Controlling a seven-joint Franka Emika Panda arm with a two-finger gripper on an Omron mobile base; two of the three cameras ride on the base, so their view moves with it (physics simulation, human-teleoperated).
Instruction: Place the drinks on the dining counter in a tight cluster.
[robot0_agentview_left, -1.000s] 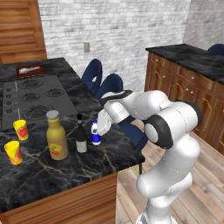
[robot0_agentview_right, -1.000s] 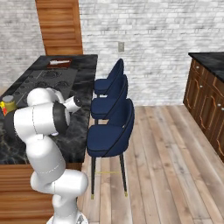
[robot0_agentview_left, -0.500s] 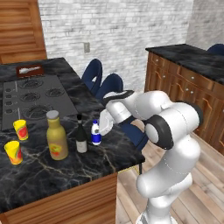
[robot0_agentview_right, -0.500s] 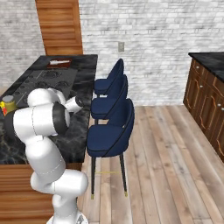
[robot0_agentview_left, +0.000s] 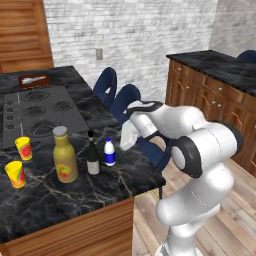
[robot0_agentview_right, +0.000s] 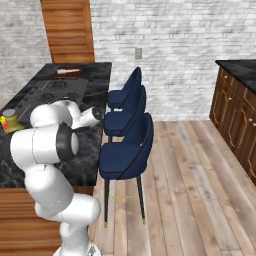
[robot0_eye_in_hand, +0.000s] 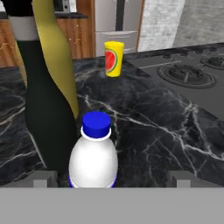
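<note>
Three drinks are standing clustered on the tabletop (robot0_agentview_left: 100, 185): yellow bottle (robot0_agentview_left: 64, 155), wine bottle (robot0_agentview_left: 92, 153), small blue-and-white bottle (robot0_agentview_left: 109, 151). I am keeping the hand (robot0_eye_in_hand: 111, 177) open and back from the small bottle. It looks light, rigid, tippable; I am judging mid-body the best grip.

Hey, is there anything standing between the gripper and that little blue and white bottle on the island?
Nothing visible does. The small bottle stands directly ahead of the open gripper, with the wine bottle and yellow bottle to its left on the dining counter.
</note>
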